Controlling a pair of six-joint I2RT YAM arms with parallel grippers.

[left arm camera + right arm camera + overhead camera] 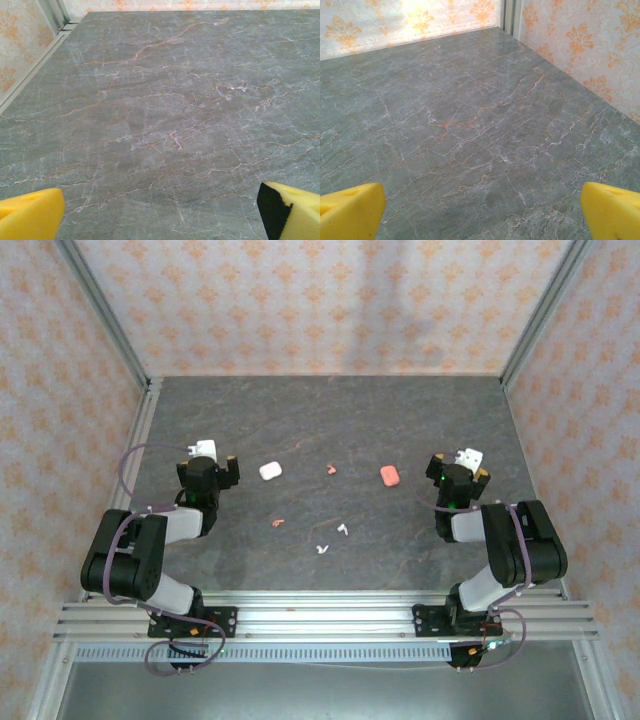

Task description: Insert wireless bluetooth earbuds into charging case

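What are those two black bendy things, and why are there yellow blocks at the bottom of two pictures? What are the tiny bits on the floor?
The black bendy things are two robot arms, bolted at the near edge of a grey marble-look table. One picture looks down from above. The other two come from small cameras on the arms' wrists, and the yellow blocks are the fingertips of each arm's jaws. The left gripper and right gripper both stand wide open and hold nothing.

On the table lie a white charging case, a coral-pink charging case, two white earbuds and two coral-pink earbuds. All lie apart, between the arms.
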